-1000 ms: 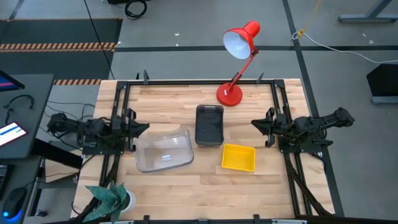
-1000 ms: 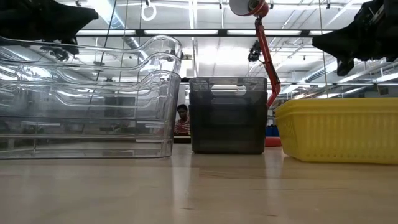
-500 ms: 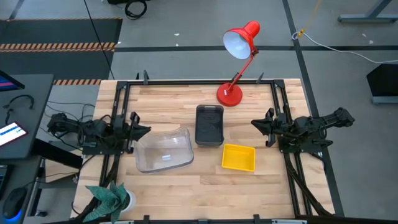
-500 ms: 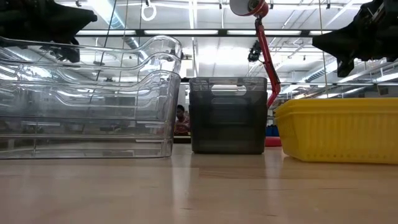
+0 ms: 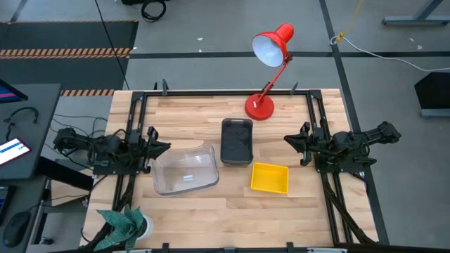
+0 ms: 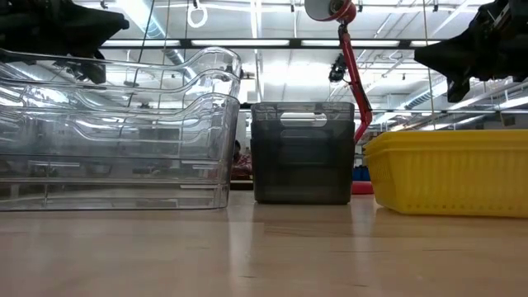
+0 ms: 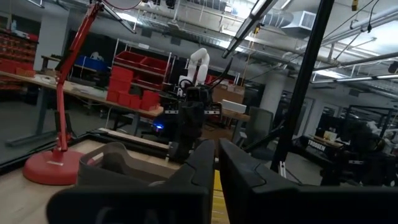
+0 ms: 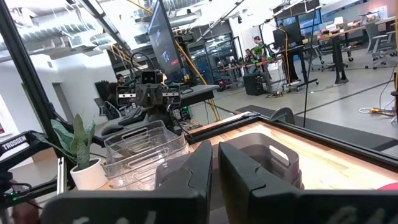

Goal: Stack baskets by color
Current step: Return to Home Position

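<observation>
Change: the left gripper has turned a little near the clear baskets over the last second. The right gripper and all three piles sit as they did.

Meaning: with no basket left loose on the table, the sorting by colour looks finished. Only the arms' retreat appears to remain.

Left jaws: drawn together to a thin slit and holding nothing, as the left wrist view shows. The clear pile lies just ahead of them and a little to one side, apart from the fingers.

Right jaws: also closed to a narrow gap and empty. The yellow basket sits ahead and off to one side, not touching.

Between the jaws: the dark grey baskets stand roughly midway between the two grippers. The red desk lamp has its base just beyond them.

Clear pile: glossy see-through plastic, the largest footprint. Three nested rims with scooped handle edges show in the low view, and the corners are rounded.

Grey pile: smoky, half-translucent walls with an oblong handle slot, narrow and upright.

Yellow: opaque, bright, finely ribbed wall under a rolled rim. Whether it is one basket or several nested cannot be told.
</observation>
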